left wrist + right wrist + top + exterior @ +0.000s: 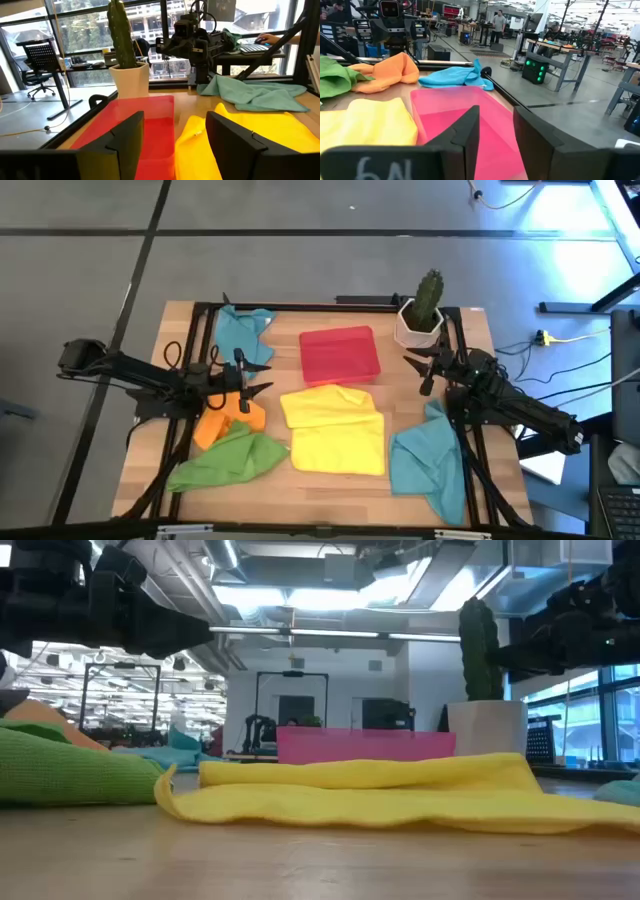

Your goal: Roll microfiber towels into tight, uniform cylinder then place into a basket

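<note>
High view: yellow towel [334, 430] lies mid-desk, red basket [340, 355] just beyond it. Left wrist view: left pincer [172, 142] open, holding nothing. Right wrist view: right pincer [496, 131] parted over the basket, empty

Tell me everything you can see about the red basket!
The basket is a shallow red plastic tray, rectangular with rounded corners and low walls. It sits flat and upright at the back middle of the wooden table, and nothing is inside it. The yellow towel lies just in front of it, its edge reaching the basket's front rim. A white cactus pot stands apart to its right, a blue towel to its left. Neither gripper touches it.
</note>
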